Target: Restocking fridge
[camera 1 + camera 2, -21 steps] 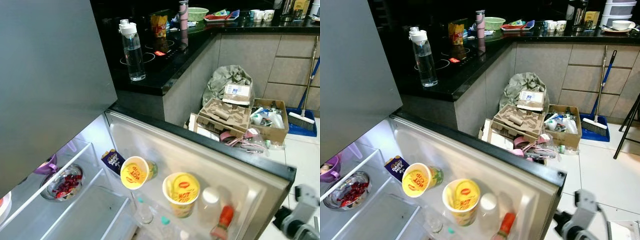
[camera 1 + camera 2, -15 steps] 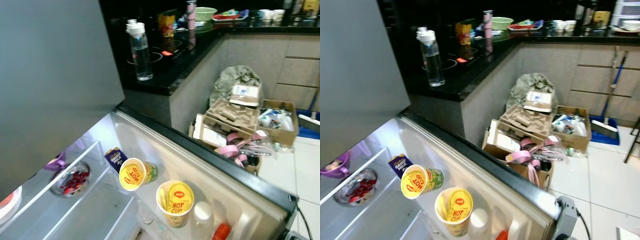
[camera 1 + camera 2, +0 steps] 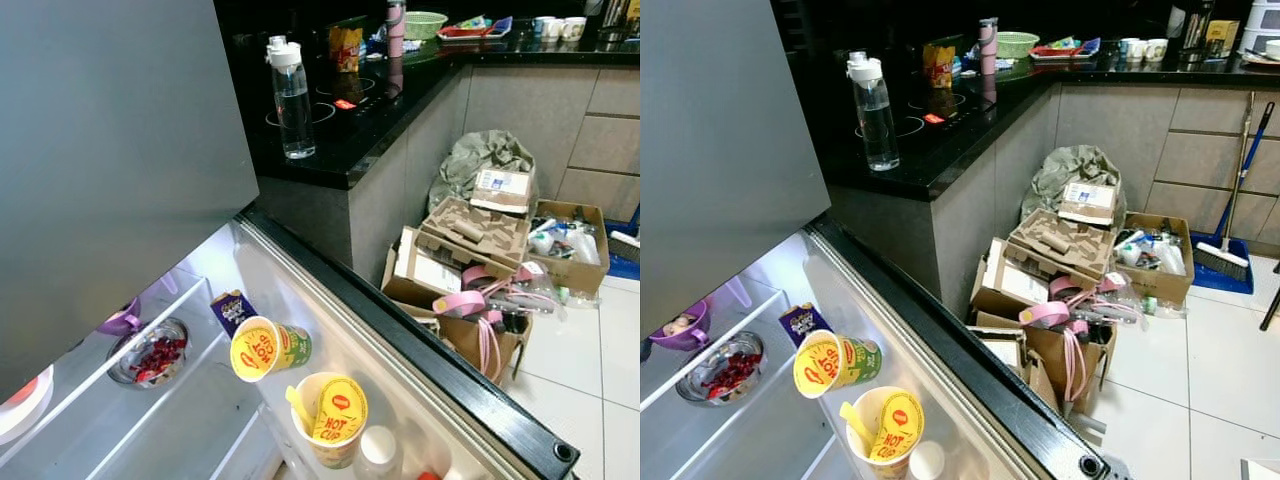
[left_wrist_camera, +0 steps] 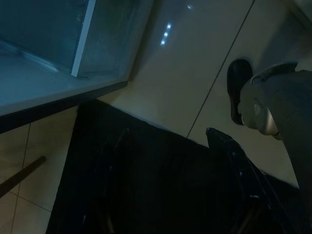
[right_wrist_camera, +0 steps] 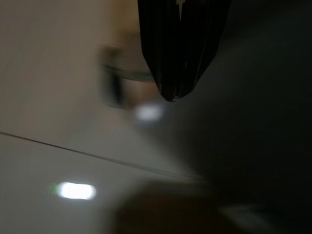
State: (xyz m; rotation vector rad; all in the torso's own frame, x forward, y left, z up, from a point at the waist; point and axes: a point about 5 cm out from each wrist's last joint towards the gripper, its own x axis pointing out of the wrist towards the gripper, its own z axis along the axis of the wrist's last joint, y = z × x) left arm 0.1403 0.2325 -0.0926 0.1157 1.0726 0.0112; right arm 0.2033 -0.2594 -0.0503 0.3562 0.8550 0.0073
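The fridge door (image 3: 420, 350) stands open below me, its black top edge running toward the lower right. Its shelf holds two yellow Hot Cup noodle cups (image 3: 262, 349) (image 3: 330, 418), a purple chocolate pack (image 3: 230, 309) and a white-capped bottle (image 3: 378, 449). Inside the fridge a glass bowl of red pieces (image 3: 148, 355) and a purple bowl (image 3: 682, 330) sit on a shelf. My right gripper (image 5: 174, 95) hangs shut and blurred over pale floor, holding nothing. In the dark left wrist view my left gripper (image 4: 168, 141) hangs idle above a black mat.
The grey upper fridge door (image 3: 110, 160) fills the left. A clear water bottle (image 3: 292, 100) stands on the black counter (image 3: 350, 150). Cardboard boxes and a rubbish bag (image 3: 470, 235) crowd the floor to the right, with a broom (image 3: 1230, 250) beyond. White tiles lie at lower right.
The whole picture has shifted, so the camera has moved. My right arm, seen at the lower right before, has dropped from the eye views. The cups have moved with the swinging fridge door.
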